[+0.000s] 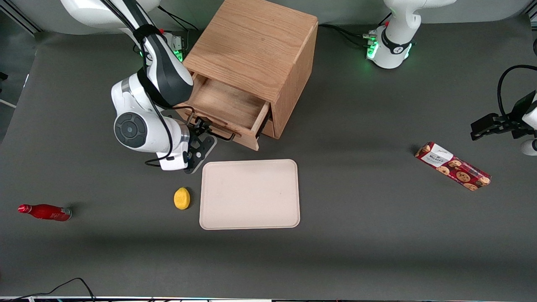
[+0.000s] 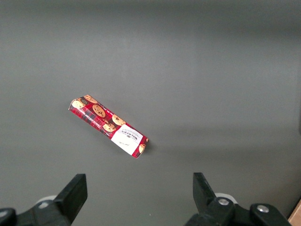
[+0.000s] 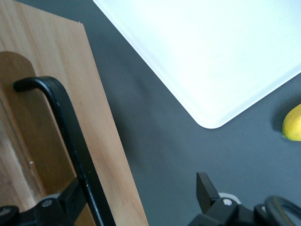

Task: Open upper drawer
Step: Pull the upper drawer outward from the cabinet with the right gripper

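The oak cabinet (image 1: 256,46) stands at the back of the table. Its upper drawer (image 1: 224,105) is pulled well out, and its bare wooden inside shows. The thin black bar handle (image 1: 218,133) runs along the drawer's front board. My gripper (image 1: 200,133) is in front of the drawer, at the handle. In the right wrist view the gripper (image 3: 138,190) is open, with its fingers wide apart. The handle (image 3: 70,136) passes close by one finger (image 3: 70,197), and the drawer front (image 3: 101,141) lies between the two fingers. They are not closed on anything.
A cream tray (image 1: 250,194) (image 3: 211,47) lies nearer the front camera than the drawer, with a lemon (image 1: 182,198) (image 3: 294,123) beside it. A red bottle (image 1: 45,212) lies toward the working arm's end. A red cookie box (image 1: 453,166) (image 2: 108,126) lies toward the parked arm's end.
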`<state>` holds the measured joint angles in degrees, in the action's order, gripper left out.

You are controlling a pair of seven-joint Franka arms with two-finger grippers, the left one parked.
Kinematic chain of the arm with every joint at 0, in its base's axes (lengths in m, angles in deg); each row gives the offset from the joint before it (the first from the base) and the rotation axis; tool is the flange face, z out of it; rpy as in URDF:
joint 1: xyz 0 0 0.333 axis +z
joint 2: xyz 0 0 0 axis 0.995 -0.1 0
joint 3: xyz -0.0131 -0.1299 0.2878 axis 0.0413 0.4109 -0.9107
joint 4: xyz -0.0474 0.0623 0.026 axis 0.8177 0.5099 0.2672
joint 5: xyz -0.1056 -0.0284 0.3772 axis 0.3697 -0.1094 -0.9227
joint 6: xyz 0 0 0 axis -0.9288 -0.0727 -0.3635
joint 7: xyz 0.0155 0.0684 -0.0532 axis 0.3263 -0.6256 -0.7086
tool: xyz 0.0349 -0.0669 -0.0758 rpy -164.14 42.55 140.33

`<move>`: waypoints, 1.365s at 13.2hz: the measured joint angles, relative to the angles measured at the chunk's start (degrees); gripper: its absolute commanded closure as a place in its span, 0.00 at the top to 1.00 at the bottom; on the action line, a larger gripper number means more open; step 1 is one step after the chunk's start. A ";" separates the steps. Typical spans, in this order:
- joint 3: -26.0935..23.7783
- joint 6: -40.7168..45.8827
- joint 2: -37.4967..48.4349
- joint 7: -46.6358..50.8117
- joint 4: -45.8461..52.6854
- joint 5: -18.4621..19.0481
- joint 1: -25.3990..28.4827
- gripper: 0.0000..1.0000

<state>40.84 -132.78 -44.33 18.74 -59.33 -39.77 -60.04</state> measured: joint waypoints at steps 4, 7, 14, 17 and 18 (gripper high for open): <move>0.01 0.00 -0.79 -1.12 0.96 0.15 -0.41 1.00; 0.00 0.01 -1.57 -1.28 1.95 1.27 -0.74 1.00; 0.01 0.00 -2.53 -2.95 3.47 2.74 -2.36 1.00; 0.02 -0.01 -2.96 -3.81 4.26 2.77 -3.19 1.00; 0.02 -0.01 -3.07 -3.97 4.54 2.77 -3.46 1.00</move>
<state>40.86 -132.79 -47.40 14.78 -54.79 -37.01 -63.51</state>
